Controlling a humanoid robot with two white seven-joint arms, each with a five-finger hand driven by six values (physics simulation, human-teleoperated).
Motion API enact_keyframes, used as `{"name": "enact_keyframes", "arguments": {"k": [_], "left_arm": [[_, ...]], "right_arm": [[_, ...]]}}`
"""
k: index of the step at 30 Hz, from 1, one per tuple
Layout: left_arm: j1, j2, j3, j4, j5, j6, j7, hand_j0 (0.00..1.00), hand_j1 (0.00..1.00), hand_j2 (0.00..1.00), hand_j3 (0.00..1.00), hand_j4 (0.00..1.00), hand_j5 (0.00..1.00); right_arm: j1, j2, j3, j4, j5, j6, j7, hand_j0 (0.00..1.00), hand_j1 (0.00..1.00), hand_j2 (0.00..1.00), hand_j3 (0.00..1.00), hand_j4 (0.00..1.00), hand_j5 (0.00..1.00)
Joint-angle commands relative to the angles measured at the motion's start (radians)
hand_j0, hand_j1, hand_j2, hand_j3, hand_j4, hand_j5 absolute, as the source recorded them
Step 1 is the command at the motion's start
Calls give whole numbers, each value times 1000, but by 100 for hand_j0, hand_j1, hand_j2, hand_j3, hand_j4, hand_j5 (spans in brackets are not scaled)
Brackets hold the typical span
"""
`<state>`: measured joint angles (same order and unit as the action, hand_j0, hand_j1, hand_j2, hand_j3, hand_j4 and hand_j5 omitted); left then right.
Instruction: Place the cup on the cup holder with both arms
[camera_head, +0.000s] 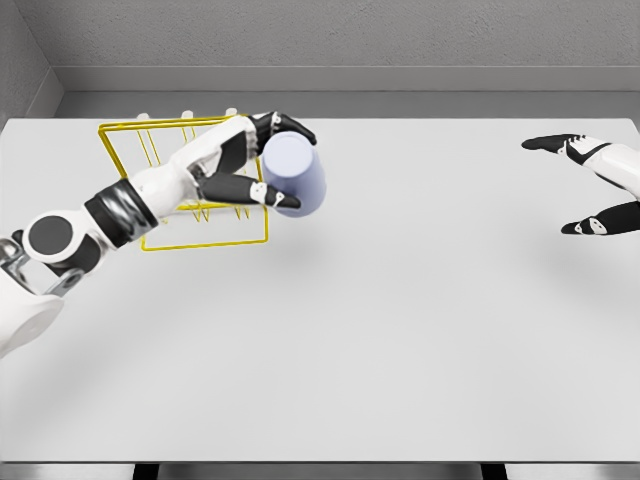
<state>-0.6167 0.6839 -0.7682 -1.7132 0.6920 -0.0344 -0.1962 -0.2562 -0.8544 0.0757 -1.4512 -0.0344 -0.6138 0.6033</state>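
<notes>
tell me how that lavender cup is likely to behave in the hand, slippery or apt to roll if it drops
The cup looks smooth and rigid, so it is probably a bit slippery; the left hand holds it between its thumb and fingers. It is round, so if released it would likely roll on the table. The thin wire cup holder may shift if bumped.

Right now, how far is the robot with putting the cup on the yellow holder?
Done: the left hand has the pale blue cup grasped and lifted, upside down. In hand: the cup is carried at the right edge of the yellow wire cup holder. Left: the cup is not yet set on a peg and must be released. The right hand waits open at the table's right edge.
</notes>
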Motion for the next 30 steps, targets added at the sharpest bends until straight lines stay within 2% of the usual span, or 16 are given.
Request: {"name": "enact_keyframes", "arguments": {"k": [1, 30], "left_arm": [[0, 17, 4, 0, 6, -9, 0, 59, 59, 59, 59, 59, 59], [6, 71, 58, 24, 26, -10, 0, 60, 60, 60, 60, 60, 60]], "right_arm": [[0, -2, 0, -2, -7, 3, 0, 100, 100, 100, 100, 100, 100], [6, 3, 1, -3, -7, 3, 0, 100, 100, 100, 100, 100, 100]]}}
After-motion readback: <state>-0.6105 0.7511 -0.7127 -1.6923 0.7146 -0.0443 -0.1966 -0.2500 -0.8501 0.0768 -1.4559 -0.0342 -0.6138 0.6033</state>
